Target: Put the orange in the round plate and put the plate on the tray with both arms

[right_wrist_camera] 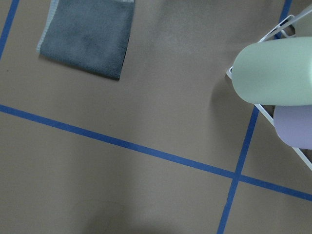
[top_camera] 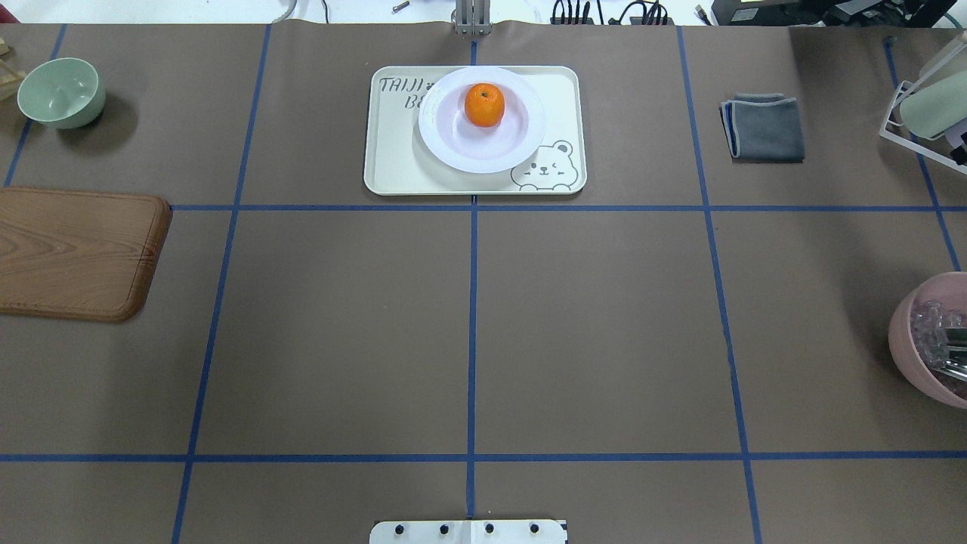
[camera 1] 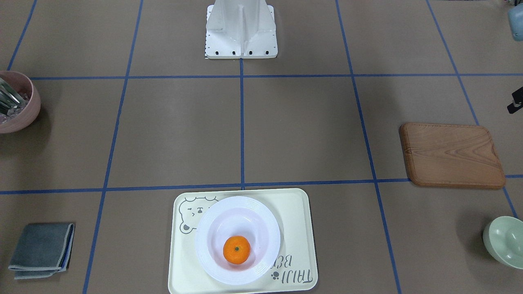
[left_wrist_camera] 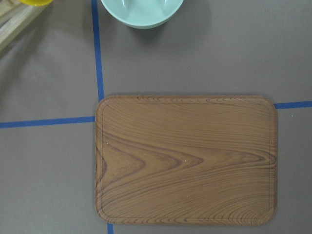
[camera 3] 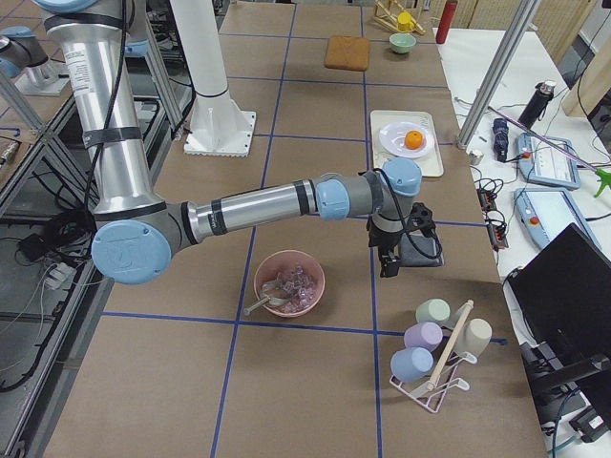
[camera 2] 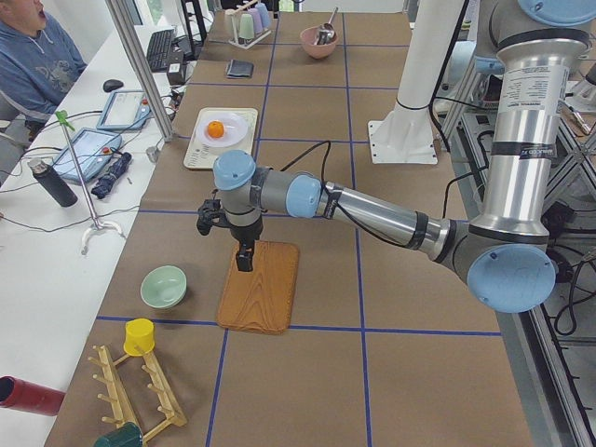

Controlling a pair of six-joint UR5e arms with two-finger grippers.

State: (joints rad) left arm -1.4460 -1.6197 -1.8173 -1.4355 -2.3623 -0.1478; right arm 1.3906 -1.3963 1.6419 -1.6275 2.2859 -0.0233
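finding the orange [camera 1: 236,249] lying in the sunken centre of the round plate [camera 1: 203,245], lower middle of the front-facing view. seeing that plate sitting on the tray [camera 1: 295,228], covering part of the bear drawing and the lettering. catching the left gripper [camera 2: 244,261] hanging over the wooden board [camera 2: 270,298], centre of the left-side view, and the right gripper [camera 3: 387,265] hanging beside the grey cloth [right_wrist_camera: 87,36], centre-right of the right-side view. not managing to tell open from closed for either pincer.
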